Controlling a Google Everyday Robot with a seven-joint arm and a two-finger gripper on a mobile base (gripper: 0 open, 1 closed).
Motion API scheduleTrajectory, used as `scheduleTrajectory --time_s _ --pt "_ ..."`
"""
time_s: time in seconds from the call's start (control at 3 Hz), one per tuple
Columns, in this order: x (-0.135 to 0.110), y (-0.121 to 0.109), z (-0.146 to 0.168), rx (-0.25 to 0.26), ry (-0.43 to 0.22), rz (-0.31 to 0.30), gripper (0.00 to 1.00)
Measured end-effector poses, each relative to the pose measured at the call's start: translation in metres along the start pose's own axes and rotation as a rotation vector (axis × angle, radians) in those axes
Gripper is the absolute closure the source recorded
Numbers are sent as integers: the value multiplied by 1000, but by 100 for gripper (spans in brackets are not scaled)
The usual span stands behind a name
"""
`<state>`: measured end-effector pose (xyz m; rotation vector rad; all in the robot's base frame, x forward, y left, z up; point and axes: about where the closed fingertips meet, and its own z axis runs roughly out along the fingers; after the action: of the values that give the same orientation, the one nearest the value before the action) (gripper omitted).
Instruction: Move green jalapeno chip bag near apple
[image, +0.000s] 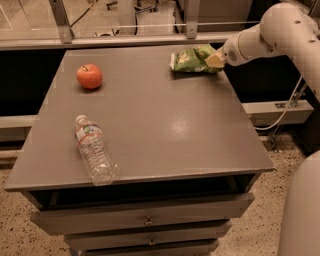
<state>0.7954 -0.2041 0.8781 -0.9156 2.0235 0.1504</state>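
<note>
- Slippage is the main risk: the gripper (216, 60) meets the right end of the green jalapeno chip bag (192, 60), which lies at the back right of the table (165, 125). I cannot tell whether it has a hold, and crinkly foil could slide free.
- The apple (89, 76) sits well apart at the back left; a bag shoved against it could roll it.
- The water bottle (95, 156) lies on its side, possibly empty.
- The drawers (145, 220) hide their contents.

A: Chip bag (192, 60)?
B: Green, crinkled, bunched up at the table's (165, 130) far right; gripper (216, 61) at its right end.
A: Apple (89, 76)?
B: Red-orange, stem up, far left, well apart from the bag.
</note>
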Motion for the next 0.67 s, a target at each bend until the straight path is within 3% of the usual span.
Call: scheduleTrajectory --time_s 0.33,0.67 --pt "-42 10 -49 80 -33 -91 100" --pt "-42 12 -48 77 -33 -92 100"
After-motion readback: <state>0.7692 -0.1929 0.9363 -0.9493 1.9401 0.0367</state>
